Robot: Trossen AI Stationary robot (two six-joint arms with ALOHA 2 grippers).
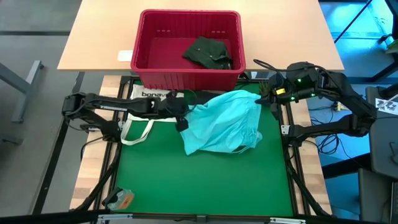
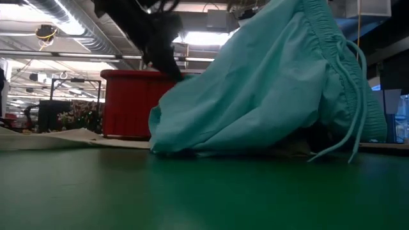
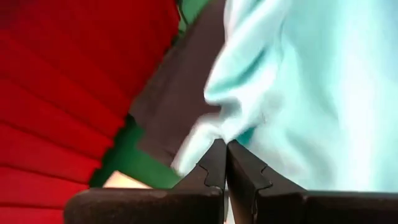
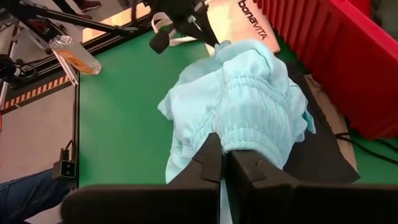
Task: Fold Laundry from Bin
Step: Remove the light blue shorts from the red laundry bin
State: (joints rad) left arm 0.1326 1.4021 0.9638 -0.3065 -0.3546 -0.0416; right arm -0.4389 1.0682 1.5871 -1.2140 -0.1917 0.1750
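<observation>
1. Light turquoise garment (image 1: 222, 122) bunched in a loose heap on the green worktop (image 1: 205, 180), just near of the red bin (image 1: 189, 50), lifted at two opposite edges; elastic waistband and dangling drawstring visible in the low view.
2. Left pincer (image 1: 182, 122) at the heap's left edge, fingers pressed together and clamped on a fold of the turquoise cloth, as seen in the left wrist view (image 3: 225, 163).
3. Right pincer (image 4: 225, 163) at the heap's far right edge, fingers together and pinched on the gathered waistband.
4. Dark grey garment (image 4: 323, 146) lying flat under the turquoise one, between it and the bin's near wall.
5. Dark green garment (image 1: 209, 52) crumpled inside the bin, toward its right half.
6. White tote bag (image 1: 146, 107) flat on the worktop's far left, partly under the left arm, handles looping toward the near side.
7. Small clear bottle (image 1: 119, 200) with an orange label lying at the worktop's near left corner, well apart from the laundry.
</observation>
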